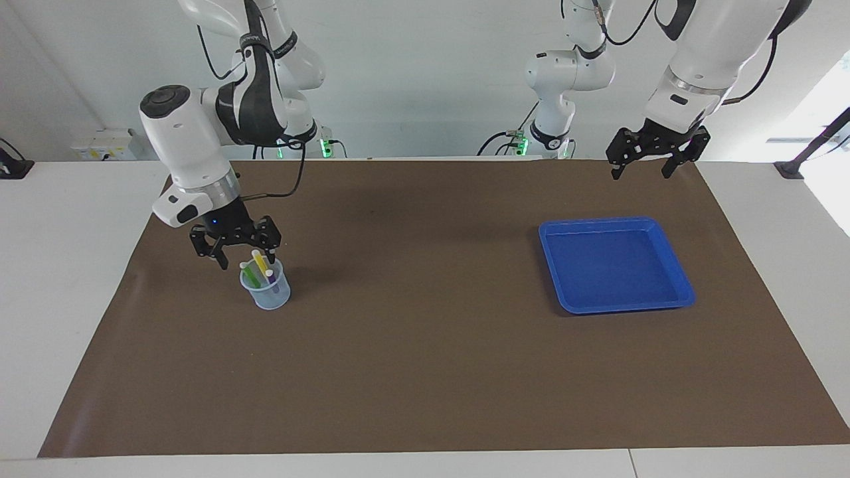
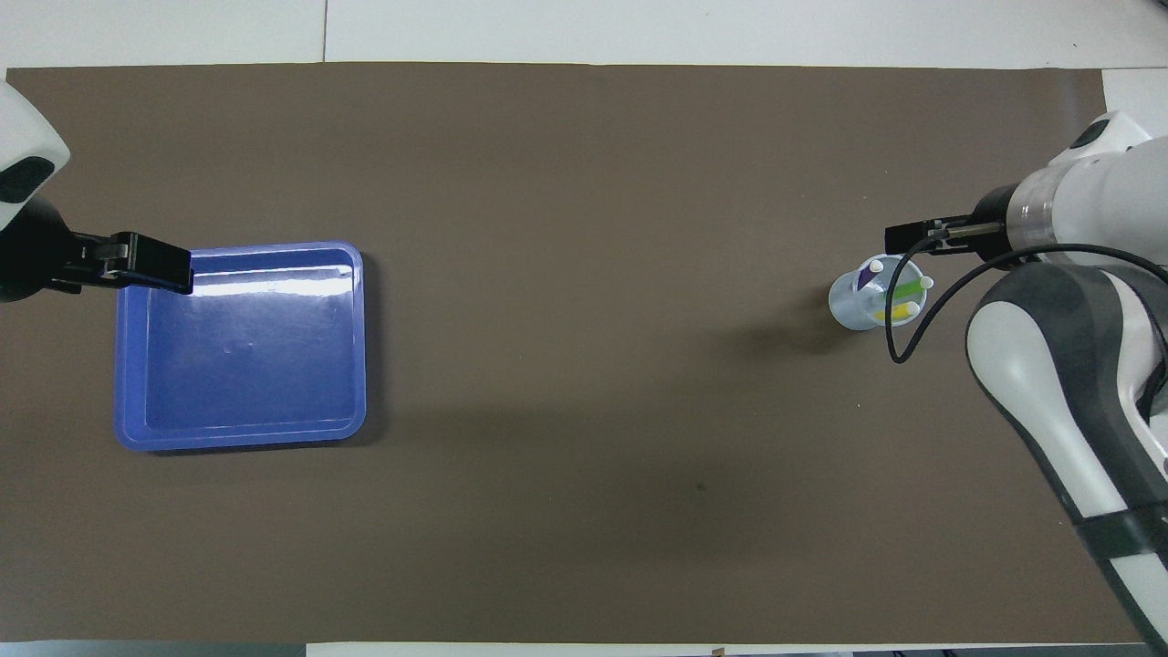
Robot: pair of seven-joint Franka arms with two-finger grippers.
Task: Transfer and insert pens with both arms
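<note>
**Clerk:** Item one, the pens; three slim markers standing tilted in a small translucent bluish cup (image 1: 267, 291); yellow pen (image 1: 258, 260), green pen (image 1: 250, 273), purple pen (image 1: 271, 281); each topped by a pale whitish end; the three lean apart from one another, their upper ends above the rim.

**Checker:** Location of the cup?

**Clerk:** On the brown mat (image 1: 425, 372), toward the right arm's end of the table; upright; well apart from the blue tray (image 1: 677, 275).

**Checker:** Item two, the right gripper?

**Clerk:** Right gripper (image 1: 234, 247); black, clawed, on a silver wrist ring; raised just above the cup's rim, on its side away from the robot, off toward the table's end; jaws spread wide, released, holding nothing; no finger touches a pen.

**Checker:** Item three, the left gripper?

**Clerk:** Left gripper (image 1: 652, 158); raised in the air over the left arm's end of the mat, near the tray; jaws released, fingers apart, nothing between them; in the overhead view its black finger (image 2: 151, 266) overlaps the tray's corner.

**Checker:** The tray itself?

**Clerk:** Square, shallow, glossy blue, with rounded corners; flat on the mat toward the left arm's end.
</note>
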